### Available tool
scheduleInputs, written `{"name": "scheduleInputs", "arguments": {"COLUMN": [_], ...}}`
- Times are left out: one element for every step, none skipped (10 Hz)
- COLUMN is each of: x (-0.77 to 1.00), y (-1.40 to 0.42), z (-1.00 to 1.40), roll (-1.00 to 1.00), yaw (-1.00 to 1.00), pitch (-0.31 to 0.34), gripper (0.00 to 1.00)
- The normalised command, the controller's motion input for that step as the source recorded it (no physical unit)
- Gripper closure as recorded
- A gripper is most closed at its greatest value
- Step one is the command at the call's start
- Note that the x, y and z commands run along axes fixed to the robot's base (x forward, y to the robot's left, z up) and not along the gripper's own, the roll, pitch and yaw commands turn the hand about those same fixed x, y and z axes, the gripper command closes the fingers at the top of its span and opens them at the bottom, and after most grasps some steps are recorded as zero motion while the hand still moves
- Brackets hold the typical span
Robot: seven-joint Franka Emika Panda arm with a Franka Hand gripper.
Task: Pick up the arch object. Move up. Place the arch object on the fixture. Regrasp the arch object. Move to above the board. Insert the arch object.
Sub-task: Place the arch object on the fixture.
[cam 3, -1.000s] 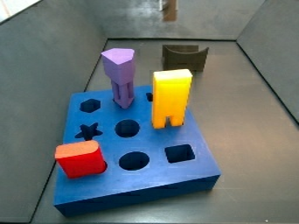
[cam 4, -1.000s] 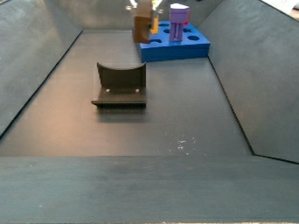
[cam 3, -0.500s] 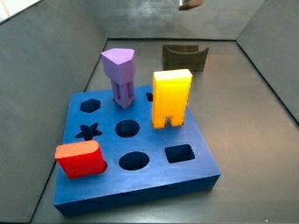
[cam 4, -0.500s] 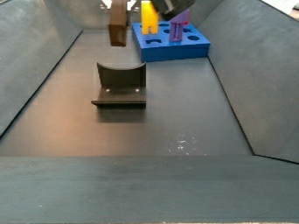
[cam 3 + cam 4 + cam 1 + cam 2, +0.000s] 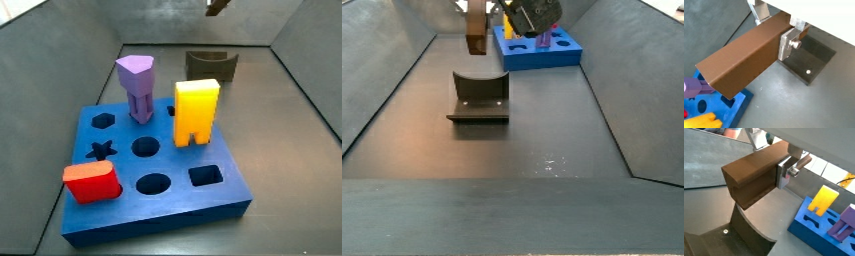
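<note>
My gripper [image 5: 774, 30] is shut on the arch object [image 5: 744, 57], a slim brown block clamped between the silver fingers [image 5: 787, 44] in both wrist views [image 5: 751, 175]. In a side view the arch object [image 5: 477, 30] hangs upright in the air, above and a little beyond the fixture [image 5: 478, 97], a dark cradle block on the floor. The fixture [image 5: 807, 60] lies below the block, apart from it. The blue board [image 5: 181, 160] with shaped holes stands further off. In the side view facing the board only the block's tip [image 5: 217, 5] shows at the upper edge.
On the board stand a purple post [image 5: 136, 85], a tall yellow block [image 5: 197, 110] and a red block [image 5: 91, 181] at a near corner. Grey sloping walls [image 5: 396, 80] enclose the floor on both sides.
The gripper has carried the arch object a little sideways. In the last half second it has barely shifted.
</note>
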Motion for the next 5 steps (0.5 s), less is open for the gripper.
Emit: {"name": "scheduleInputs", "arguments": {"x": [0.12, 0.14, 0.14, 0.15, 0.15], "y": [0.13, 0.14, 0.14, 0.14, 0.14], "z": [-1.00, -1.00, -1.00, -1.00, -1.00], "roll": [-1.00, -0.96, -0.87, -0.70, -0.48], "yaw": [-0.05, -0.13, -0.14, -0.17, -0.20], "pitch": [0.213, 0.240, 0.227, 0.182, 0.107], "gripper": [1.00, 1.00, 1.00, 1.00, 1.00]}}
